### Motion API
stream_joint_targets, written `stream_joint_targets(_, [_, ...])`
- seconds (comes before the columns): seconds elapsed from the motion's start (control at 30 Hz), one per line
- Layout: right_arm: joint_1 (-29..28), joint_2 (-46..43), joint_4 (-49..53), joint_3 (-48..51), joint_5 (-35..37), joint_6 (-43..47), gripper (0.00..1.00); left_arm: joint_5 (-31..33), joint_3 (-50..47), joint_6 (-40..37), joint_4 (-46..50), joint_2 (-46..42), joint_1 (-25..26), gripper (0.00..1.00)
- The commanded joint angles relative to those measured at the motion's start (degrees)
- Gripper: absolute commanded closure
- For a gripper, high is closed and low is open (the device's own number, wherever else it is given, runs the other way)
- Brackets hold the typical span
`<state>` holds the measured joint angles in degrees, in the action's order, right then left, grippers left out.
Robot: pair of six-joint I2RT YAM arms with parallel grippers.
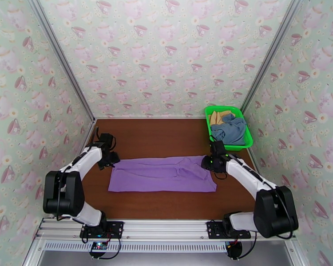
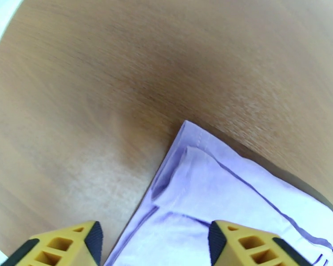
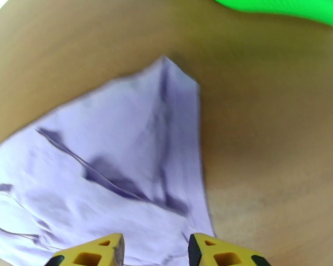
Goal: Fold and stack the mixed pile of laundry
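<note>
Now, lilac garment (image 1: 162, 174): spread out flat in a wide band across the middle of the surface, a few soft creases running through it; in the left wrist view its corner (image 2: 220, 191) shows a stitched hem and a folded-over layer, and in the right wrist view its other far corner (image 3: 100, 174) rises to a point, slightly blurred.
Left hand (image 1: 112, 160): at the garment's far left corner, low over the surface; seen from the wrist (image 2: 153, 240), its yellow fingers (image 2: 64, 244) are spread wide, released, with the cloth's edge lying between them.
Right hand (image 1: 209, 162): at the garment's far right corner; seen from the wrist (image 3: 155, 249), its fingers stand apart, released, with the lilac cloth below the gap.
Green basket (image 1: 207, 115): in the far right corner of the surface, just beyond the right hand; its edge shows at the top of the right wrist view (image 3: 277, 5).
Basket contents: slate blue-grey garment (image 1: 231, 129), bunched up and filling most of the basket; tan-yellow garment (image 1: 220, 116), crumpled at the far end, touching the blue-grey one.
Surface (image 1: 166, 134): brown wood grain.
</note>
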<state>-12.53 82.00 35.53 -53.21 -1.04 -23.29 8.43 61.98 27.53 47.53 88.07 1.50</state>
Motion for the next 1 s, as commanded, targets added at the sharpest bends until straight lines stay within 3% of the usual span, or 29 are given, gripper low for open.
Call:
stream_joint_targets(0.0, [-2.9,5.9,0.6,-6.5,-3.1,2.3,0.55,1.3,4.0,-0.1,4.3,-3.3,0.4,0.37])
stream_joint_targets(0.27, [-9.5,22.8,0.3,-19.4,-5.5,2.2,0.56,0.9,9.0,-0.6,9.6,-8.0,0.7,0.38])
stream_joint_targets(0.5, [-10.3,28.6,-0.1,-21.9,-4.6,1.4,0.58,0.1,9.7,-0.8,12.0,-7.7,0.9,0.41])
stream_joint_targets(0.63, [-10.5,28.9,-0.8,-21.2,-4.9,0.9,0.68,-0.3,9.7,-0.7,11.8,-7.6,1.0,0.42])
stream_joint_targets(0.83, [-10.8,27.1,-1.1,-19.5,-4.4,0.2,0.94,-0.4,10.2,-0.3,11.9,-7.7,1.5,0.43])
stream_joint_targets(0.97, [-11.4,24.2,0.0,-18.6,-3.6,-0.2,1.0,-0.2,10.1,-0.1,12.2,-8.7,1.9,0.43])
